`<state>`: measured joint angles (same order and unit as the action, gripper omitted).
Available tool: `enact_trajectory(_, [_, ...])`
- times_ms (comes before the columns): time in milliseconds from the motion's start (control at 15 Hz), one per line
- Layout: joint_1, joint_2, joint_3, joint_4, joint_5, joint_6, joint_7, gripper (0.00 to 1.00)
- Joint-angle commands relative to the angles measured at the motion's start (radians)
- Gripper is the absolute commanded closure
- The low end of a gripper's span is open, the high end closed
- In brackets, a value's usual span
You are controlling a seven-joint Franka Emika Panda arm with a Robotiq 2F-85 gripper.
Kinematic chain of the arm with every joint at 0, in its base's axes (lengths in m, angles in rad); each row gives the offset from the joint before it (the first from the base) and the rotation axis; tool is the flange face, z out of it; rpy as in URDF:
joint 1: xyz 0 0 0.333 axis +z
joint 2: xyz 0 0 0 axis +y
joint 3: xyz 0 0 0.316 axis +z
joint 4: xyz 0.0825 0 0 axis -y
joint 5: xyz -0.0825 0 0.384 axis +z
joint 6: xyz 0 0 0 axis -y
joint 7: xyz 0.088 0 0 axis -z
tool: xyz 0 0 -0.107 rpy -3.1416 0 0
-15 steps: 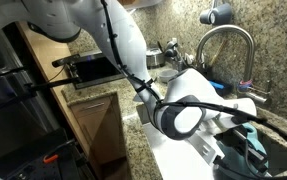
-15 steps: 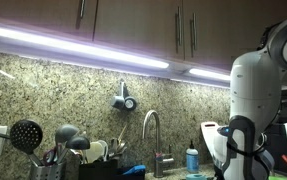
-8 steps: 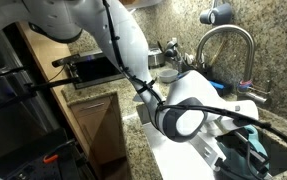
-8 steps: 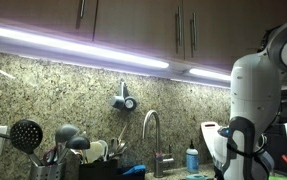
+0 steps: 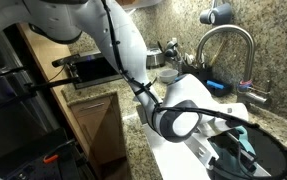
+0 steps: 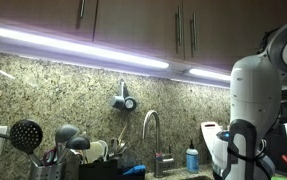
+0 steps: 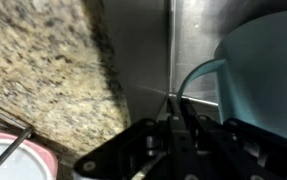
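**In the sink: pincer closed at a teal pot's handle**

Down in the steel sink (image 7: 143,45), the gripper (image 7: 174,112) has its fingers pressed together, tips at the lower end of a thin teal handle (image 7: 195,72). Whether they pinch the handle or only touch it cannot be told. The handle curves up toward 2 o'clock into the teal pot (image 7: 268,70), which fills the right of the wrist view. At 10 o'clock lies the speckled granite counter (image 7: 38,70); at 8 o'clock sits a pink-rimmed plate (image 7: 5,160).

In an exterior view, the fingers show in the sink, below and to the right of the arm's white wrist (image 5: 178,120), and only a patch of the teal pot (image 5: 246,140) shows at its 4 o'clock. The faucet (image 5: 226,38) arches at 1 o'clock. In an exterior view, the arm (image 6: 253,90) stands at 3 o'clock of the faucet (image 6: 149,125), with a blue soap bottle (image 6: 191,158) between them and kitchen utensils (image 6: 28,135) far off at 9 o'clock.
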<state>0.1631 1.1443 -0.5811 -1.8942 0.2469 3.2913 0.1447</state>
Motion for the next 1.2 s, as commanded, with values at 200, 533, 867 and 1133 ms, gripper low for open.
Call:
enact_trajectory(200, [-0.011,-0.009,0.017,0.005,-0.025,0.018,-0.02,0.98])
enact_trajectory(533, [-0.051,0.005,0.049,0.027,-0.037,0.099,-0.04,0.98])
enact_trajectory(867, [-0.125,0.049,0.11,0.098,-0.044,0.231,-0.099,0.98])
enact_trajectory(1133, [-0.139,0.098,0.102,0.238,-0.028,0.173,-0.122,0.98])
